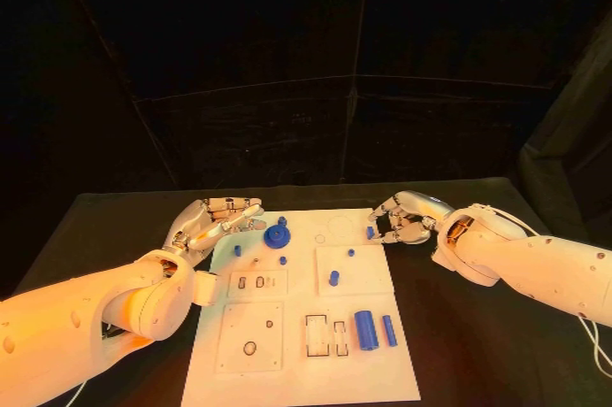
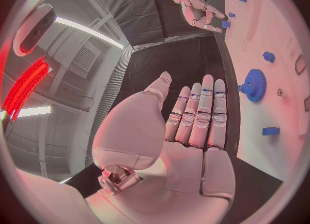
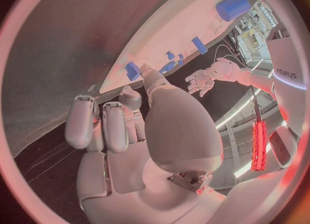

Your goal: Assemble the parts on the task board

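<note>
The task board lies flat on the black table between the 2 hands, with blue parts scattered over it. The left hand hovers at the board's far left corner, its fingers straight, close together and holding nothing, as the left wrist view confirms. Just beyond its fingertips, on the board, sits the blue gear, and a small blue peg lies just beside the hand toward the robot. The right hand hangs at the board's far right edge with its fingers curled inward; a small blue piece shows right at its fingertips, but I cannot tell whether it is pinched or merely lies beside them. The large blue cylinder and the slim blue rod lie well apart from both hands, near the robot.

The risks, as I judge them: the left hand's flat fingers could push the gear sideways instead of lifting it, or brush the peg along the board. If the right hand closes off-centre, the small piece could squirt out onto the dark table. Either hand catching the board's edge would shift every loose part
</note>
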